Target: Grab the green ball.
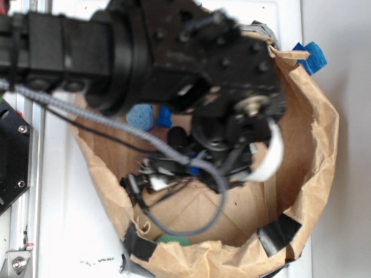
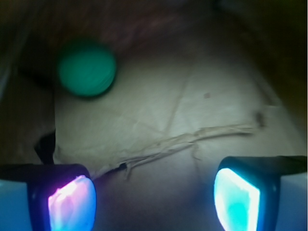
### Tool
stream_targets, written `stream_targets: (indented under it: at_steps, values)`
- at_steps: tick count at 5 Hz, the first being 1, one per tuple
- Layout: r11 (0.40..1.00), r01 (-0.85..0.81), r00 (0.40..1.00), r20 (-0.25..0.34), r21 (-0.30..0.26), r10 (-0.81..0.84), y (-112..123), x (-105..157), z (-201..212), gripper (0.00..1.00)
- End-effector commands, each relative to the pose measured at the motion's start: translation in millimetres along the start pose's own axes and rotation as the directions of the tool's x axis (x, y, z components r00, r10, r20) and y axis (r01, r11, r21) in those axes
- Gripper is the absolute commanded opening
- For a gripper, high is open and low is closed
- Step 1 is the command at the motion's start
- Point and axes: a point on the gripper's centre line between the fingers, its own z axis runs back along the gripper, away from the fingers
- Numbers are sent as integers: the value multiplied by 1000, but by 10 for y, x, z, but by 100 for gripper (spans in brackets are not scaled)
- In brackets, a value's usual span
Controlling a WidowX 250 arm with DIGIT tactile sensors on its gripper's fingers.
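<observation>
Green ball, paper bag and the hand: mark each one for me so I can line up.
green ball (image 2: 87, 69), wrist view, middle of its visible face.
paper bag (image 1: 320, 130), exterior view, right side wall.
hand (image 2: 154, 199), wrist view, midway between the two lit fingertips, which stand apart.

A crumpled brown paper bag (image 1: 309, 152) lies open on a white table (image 1: 351, 73), patched along its rim with black tape (image 1: 279, 234). A blue sponge (image 1: 140, 116) sits inside it. A blue clip (image 1: 311, 57) grips the far rim.
</observation>
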Motion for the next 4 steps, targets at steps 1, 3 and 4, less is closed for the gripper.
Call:
stream_targets:
  at_steps: [1, 3, 4]
  values:
    - [954, 297, 954, 20, 46, -298, -203, 402, -45, 100]
    - [906, 422, 902, 102, -14, -419, -253, 559, -155, 100]
    - [861, 501, 862, 146, -92, -486, -237, 617, -294, 100]
